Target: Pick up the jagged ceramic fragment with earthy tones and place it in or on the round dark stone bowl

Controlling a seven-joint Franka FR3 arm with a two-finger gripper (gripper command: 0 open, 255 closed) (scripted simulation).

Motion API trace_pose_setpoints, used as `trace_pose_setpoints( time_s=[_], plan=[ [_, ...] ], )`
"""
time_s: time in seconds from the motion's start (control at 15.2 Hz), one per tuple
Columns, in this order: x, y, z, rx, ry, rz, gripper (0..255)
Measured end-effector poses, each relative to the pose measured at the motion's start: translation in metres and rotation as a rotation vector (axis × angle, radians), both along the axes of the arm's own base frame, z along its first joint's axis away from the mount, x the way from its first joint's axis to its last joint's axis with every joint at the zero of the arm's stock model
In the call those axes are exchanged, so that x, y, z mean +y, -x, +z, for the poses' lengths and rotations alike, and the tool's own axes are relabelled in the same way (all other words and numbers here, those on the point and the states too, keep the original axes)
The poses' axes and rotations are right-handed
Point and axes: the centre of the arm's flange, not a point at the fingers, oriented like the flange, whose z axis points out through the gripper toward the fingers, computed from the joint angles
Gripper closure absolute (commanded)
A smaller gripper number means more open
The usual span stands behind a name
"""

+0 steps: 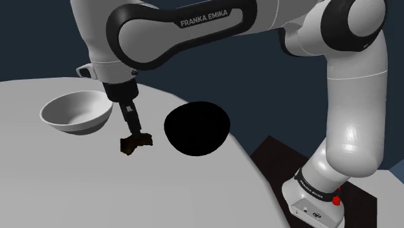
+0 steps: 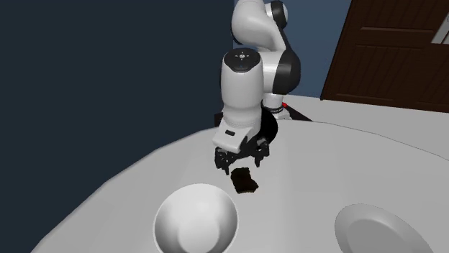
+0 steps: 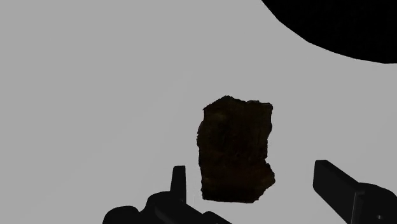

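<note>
One white bowl (image 1: 76,111) and one black bowl (image 1: 196,128) flank the brown fragment (image 3: 235,149) beneath the spread tool (image 3: 250,167).

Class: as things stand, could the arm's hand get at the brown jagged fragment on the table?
Probably yes: the open hand hangs right over the fragment, its fingers either side, with nothing covering it.

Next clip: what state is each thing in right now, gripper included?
gripper: open, fingers either side of the fragment, not touching it.
brown fragment: lying flat on the table, not gripped.
dark bowl: on the table, inside too black to read.
white bowl: upright, empty.
grey plate: flat on the table, bare.
</note>
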Motion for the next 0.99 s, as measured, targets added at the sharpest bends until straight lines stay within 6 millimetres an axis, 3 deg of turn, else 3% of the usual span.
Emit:
trace_pose_setpoints(
  time_s=[0.53, 0.92, 0.99],
  plan=[
    [-0.001, -0.001, -0.046, 0.017, 0.009, 0.015, 0],
    [-0.001, -0.001, -0.051, 0.017, 0.009, 0.015, 0],
    [-0.001, -0.001, -0.051, 0.017, 0.009, 0.015, 255]
  ],
)
